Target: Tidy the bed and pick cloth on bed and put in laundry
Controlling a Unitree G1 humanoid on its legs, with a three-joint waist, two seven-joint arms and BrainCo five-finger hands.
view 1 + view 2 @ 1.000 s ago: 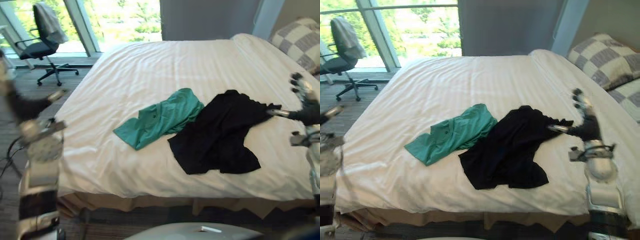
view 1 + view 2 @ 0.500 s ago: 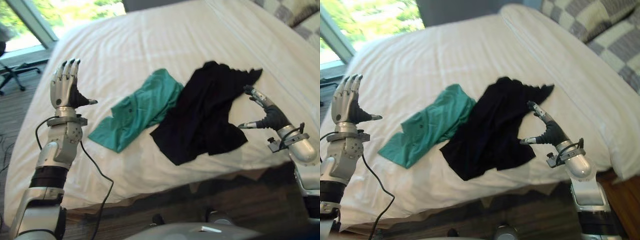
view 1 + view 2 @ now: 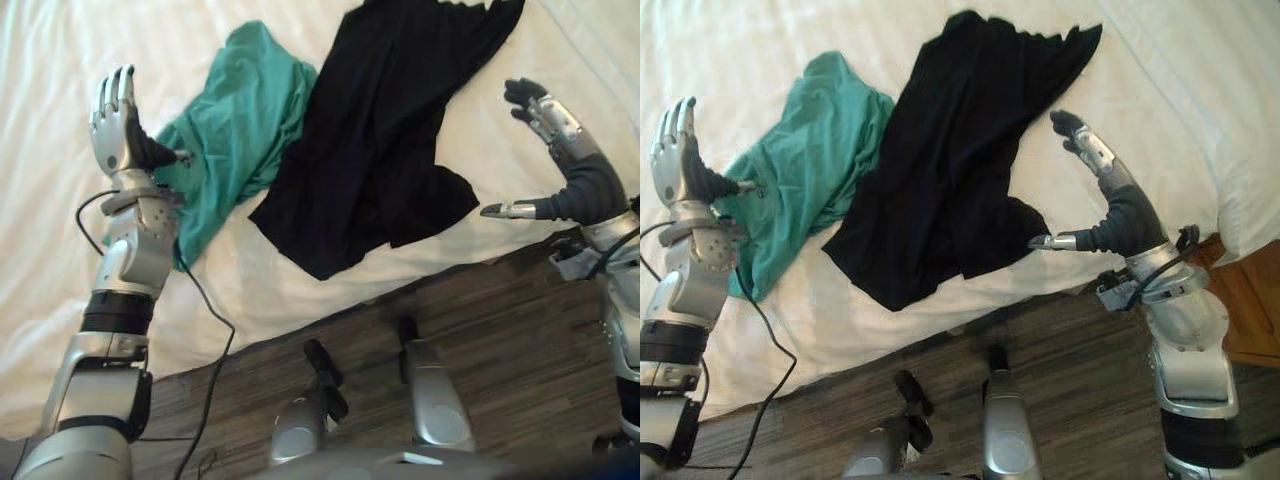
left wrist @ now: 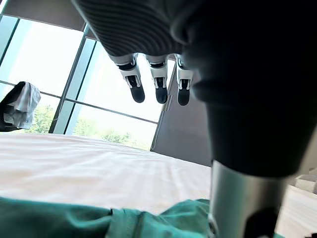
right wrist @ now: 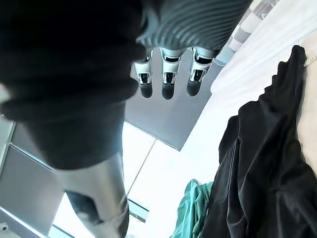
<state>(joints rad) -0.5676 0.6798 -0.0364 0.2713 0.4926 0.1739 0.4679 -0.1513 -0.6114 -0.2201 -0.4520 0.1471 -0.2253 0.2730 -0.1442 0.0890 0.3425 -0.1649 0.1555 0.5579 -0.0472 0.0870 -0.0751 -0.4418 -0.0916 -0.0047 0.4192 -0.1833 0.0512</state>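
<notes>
Black cloth (image 3: pixel 380 140) lies crumpled on the bed (image 3: pixel 60 240), overlapping the green cloth (image 3: pixel 235 130) beside it. Both look soft, light and limp, so you should probably bunch a thick fold mid-garment. Your left hand (image 3: pixel 115 135) and right hand (image 3: pixel 565 140) hover with fingers straight, holding nothing.

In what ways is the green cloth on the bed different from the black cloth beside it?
The green cloth is teal-green; the black cloth is plain black. The green cloth covers less of the bed than the black cloth. The green cloth lies by the left hand, the black cloth nearer the right hand. Both lie crumpled, touching each other, and neither open hand holds them.
</notes>
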